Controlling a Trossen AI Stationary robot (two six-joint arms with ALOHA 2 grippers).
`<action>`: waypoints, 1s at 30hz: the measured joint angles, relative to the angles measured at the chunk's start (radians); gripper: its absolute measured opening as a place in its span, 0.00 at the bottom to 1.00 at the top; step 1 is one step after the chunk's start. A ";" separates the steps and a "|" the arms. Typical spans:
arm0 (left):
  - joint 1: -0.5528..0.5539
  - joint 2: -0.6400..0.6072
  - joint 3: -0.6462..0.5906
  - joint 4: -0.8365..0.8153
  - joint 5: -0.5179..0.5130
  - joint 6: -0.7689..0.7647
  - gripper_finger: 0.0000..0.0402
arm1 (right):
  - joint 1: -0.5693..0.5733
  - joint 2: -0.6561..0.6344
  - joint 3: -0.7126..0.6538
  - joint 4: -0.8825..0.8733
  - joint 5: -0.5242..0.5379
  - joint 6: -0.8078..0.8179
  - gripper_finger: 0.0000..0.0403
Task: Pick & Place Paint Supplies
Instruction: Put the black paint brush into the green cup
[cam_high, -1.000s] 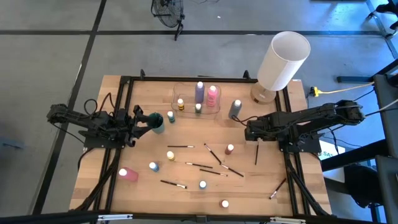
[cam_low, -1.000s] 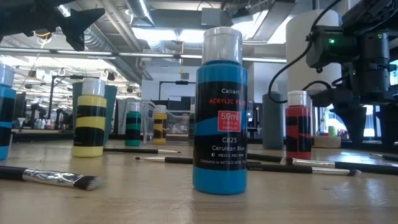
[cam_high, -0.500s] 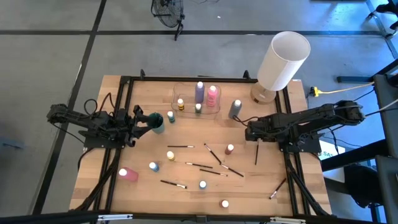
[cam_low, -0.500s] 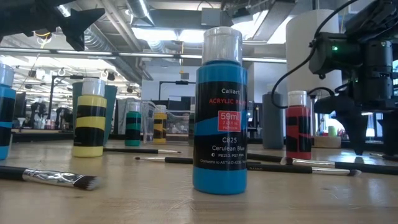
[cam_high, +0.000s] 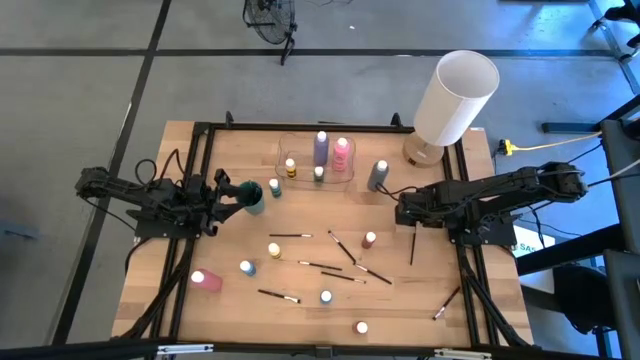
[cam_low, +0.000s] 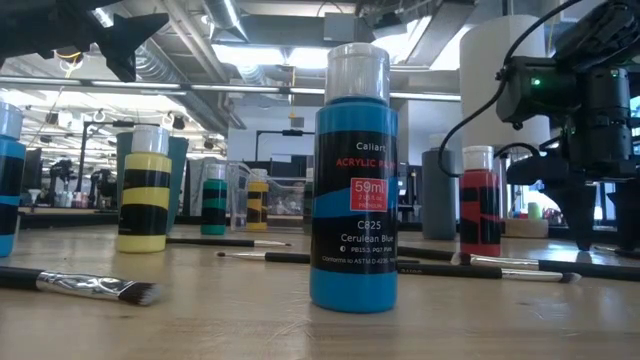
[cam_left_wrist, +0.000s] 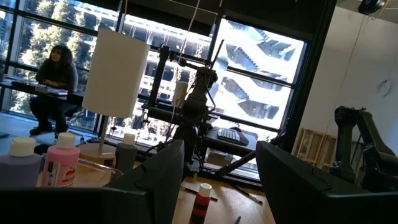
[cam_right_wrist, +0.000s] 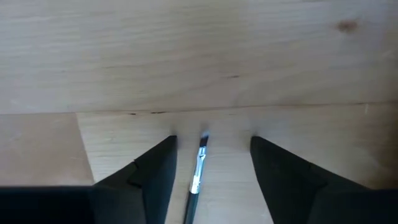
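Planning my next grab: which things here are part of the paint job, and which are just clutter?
Job:
- small paint bottles, e.g. tall pink one, purple one, grey one
- thin dark-handled paintbrushes, e.g. one between the open right gripper's fingers
- clear plastic tray

Clutter:
- big white cylindrical lamp

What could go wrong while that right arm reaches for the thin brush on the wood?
The paintbrush lies flat between the right gripper and its open jaws; being so thin, it may slip or roll as they close. The left gripper holds nothing that could drop.
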 joint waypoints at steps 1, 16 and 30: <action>0.000 0.000 0.000 0.000 0.000 0.000 0.49 | 0.000 0.000 0.000 -0.001 -0.003 0.000 0.49; 0.000 0.000 0.000 0.000 0.000 0.000 0.49 | 0.000 0.000 -0.001 0.003 -0.010 0.002 0.29; 0.000 0.000 0.000 0.000 0.000 0.000 0.49 | 0.000 0.001 -0.002 0.012 -0.013 -0.007 0.08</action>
